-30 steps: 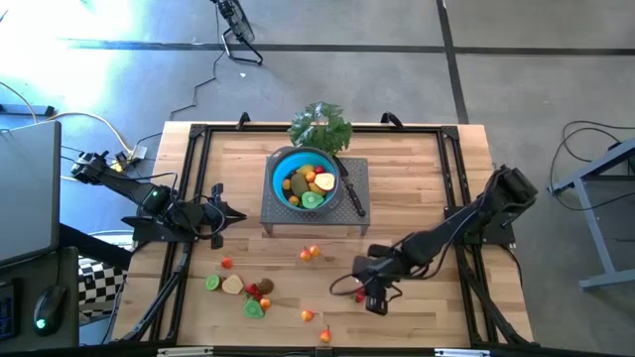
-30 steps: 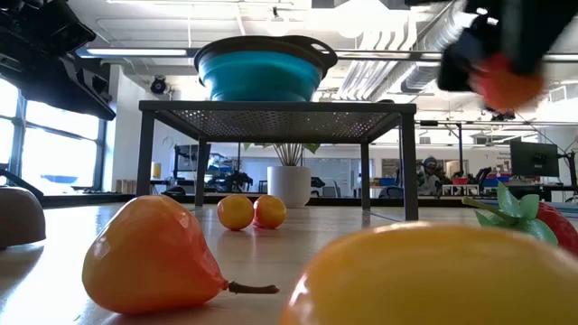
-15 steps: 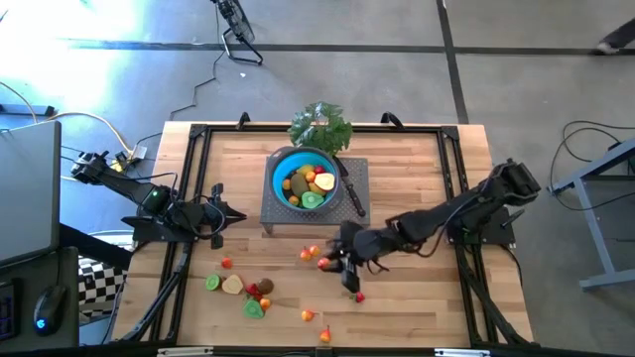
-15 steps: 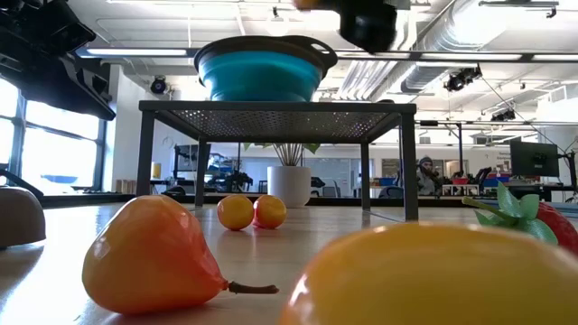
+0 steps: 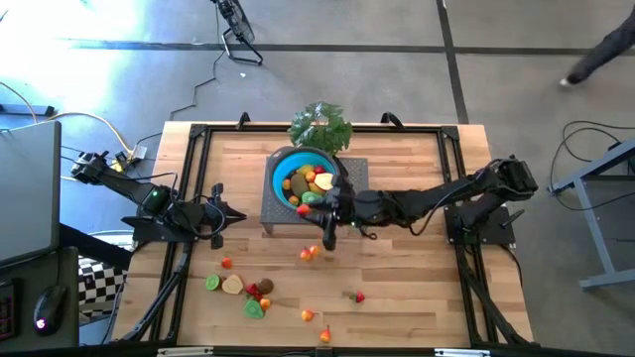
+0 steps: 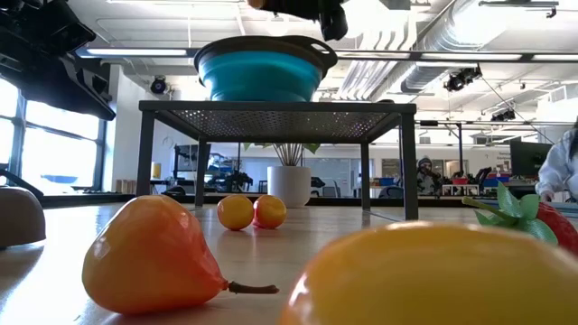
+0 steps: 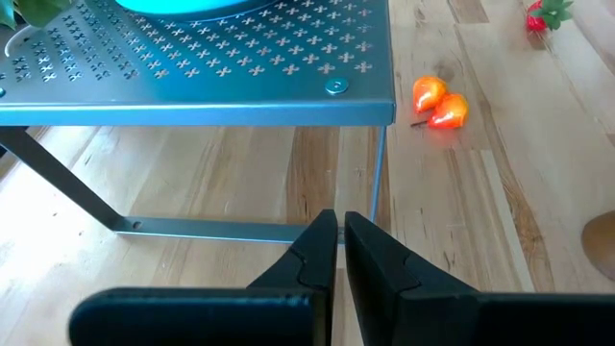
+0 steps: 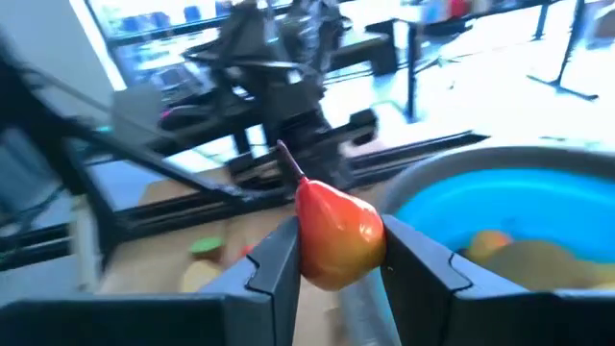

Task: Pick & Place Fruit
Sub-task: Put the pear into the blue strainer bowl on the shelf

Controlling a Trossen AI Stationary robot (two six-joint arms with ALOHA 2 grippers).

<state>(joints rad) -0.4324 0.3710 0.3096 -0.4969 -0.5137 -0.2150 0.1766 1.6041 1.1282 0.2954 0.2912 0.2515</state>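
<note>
While the right pincer (image 8: 332, 264) clamps a red-orange pear (image 8: 336, 235) by its belly at the blue bowl's (image 5: 288, 164) near rim, it looks light, stiff and slick. Left pincer (image 7: 336, 252) waits shut, left of the stand (image 7: 192, 91).

1. Wooden table (image 5: 417, 169): light plank top inside a black frame.
2. Perforated metal stand (image 5: 355, 188): on four legs, near the far middle of the top.
3. Leafy green bunch (image 5: 319, 126): just behind the stand.
4. Pair of orange-red fruits (image 5: 310, 253): in front of the stand.
5. Strawberry (image 5: 356, 296): alone, nearer the front edge.
6. Cluster of fruits and slices (image 5: 238, 288): front left.
</note>
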